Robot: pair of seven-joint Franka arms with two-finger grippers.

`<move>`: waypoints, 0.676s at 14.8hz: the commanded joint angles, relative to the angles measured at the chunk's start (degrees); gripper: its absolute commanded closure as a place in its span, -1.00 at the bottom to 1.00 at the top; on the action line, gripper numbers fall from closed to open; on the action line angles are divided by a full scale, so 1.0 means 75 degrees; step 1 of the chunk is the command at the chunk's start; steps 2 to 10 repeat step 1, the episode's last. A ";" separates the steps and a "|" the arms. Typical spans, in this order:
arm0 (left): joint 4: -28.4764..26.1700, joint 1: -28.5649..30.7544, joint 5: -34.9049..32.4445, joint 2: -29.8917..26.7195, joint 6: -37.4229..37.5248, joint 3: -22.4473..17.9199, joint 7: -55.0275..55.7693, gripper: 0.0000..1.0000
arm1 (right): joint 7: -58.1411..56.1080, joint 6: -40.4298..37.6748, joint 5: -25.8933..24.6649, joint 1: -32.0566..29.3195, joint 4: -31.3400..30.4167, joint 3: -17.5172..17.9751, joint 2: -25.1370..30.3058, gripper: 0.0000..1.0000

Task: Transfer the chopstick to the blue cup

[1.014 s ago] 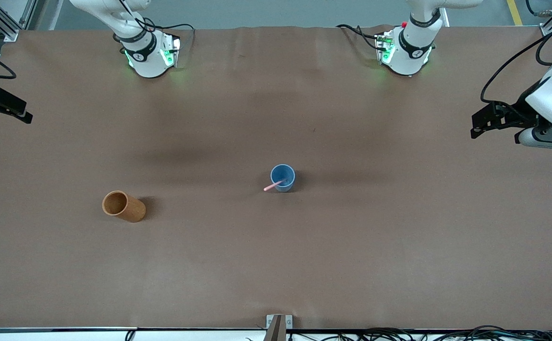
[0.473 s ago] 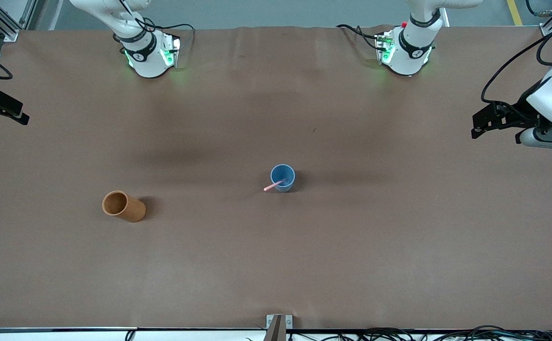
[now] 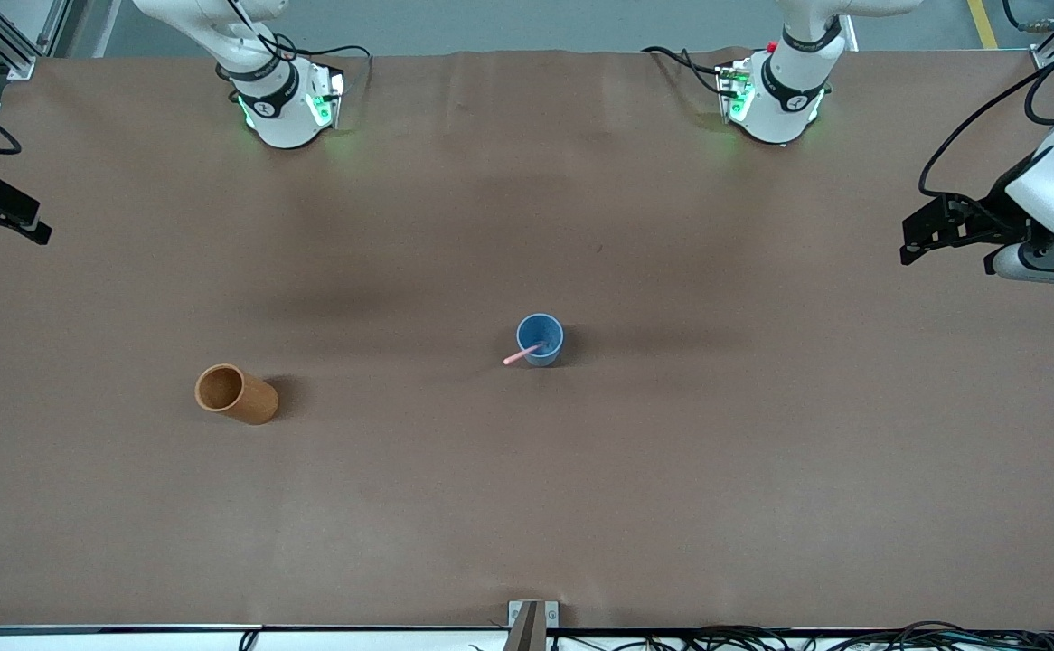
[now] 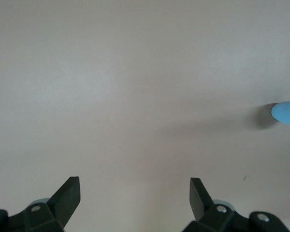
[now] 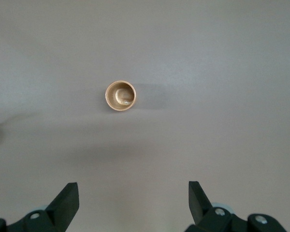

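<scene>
Two cups stand on a wide bench (image 3: pixel 762 470) covered in plain brown sheeting with faint creases and soft shadow patches. Near the middle stands the small plain blue cup (image 3: pixel 541 339), upright, its round rim open to the camera. The thin pale pink chopstick (image 3: pixel 523 353) sits inside it, leaning over the rim toward the right arm's end of the bench, its free tip out past the cup's edge. Well apart from it, toward the right arm's end and slightly nearer the front camera, stands the taller orange-brown cylindrical cup (image 3: pixel 236 394); the right wrist view looks straight down into it (image 5: pixel 120 95).

Both arms wait. The left claw (image 3: pixel 912 240) hangs over the left arm's end of the bench, released and holding nothing, its dark fingers (image 4: pixel 67 193) spread wide in the left wrist view, where a sliver of the blue cup (image 4: pixel 286 113) shows at the edge. The right claw (image 3: pixel 3 217) hangs at the right arm's end, likewise released and empty, fingers (image 5: pixel 67 197) apart.

White arm bases (image 3: pixel 285 107) with green lights stand along the bench's upper edge, grey floor above them. Black cables (image 3: pixel 762 637) trail along the edge nearest the camera.
</scene>
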State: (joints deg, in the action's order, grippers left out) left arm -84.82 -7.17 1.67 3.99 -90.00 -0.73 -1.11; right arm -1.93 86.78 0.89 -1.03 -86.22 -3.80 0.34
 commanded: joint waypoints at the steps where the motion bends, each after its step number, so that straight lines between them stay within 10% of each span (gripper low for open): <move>1: 0.0107 -0.0006 0.0082 0.0019 0.0046 -0.0044 -0.0051 -1.00 | -0.0094 0.0042 0.0069 0.0032 -0.0094 -0.0008 0.0130 -1.00; 10: 0.0107 -0.0006 0.0082 0.0019 0.0046 -0.0044 -0.0051 -1.00 | -0.0094 0.0042 0.0069 0.0032 -0.0094 -0.0008 0.0130 -1.00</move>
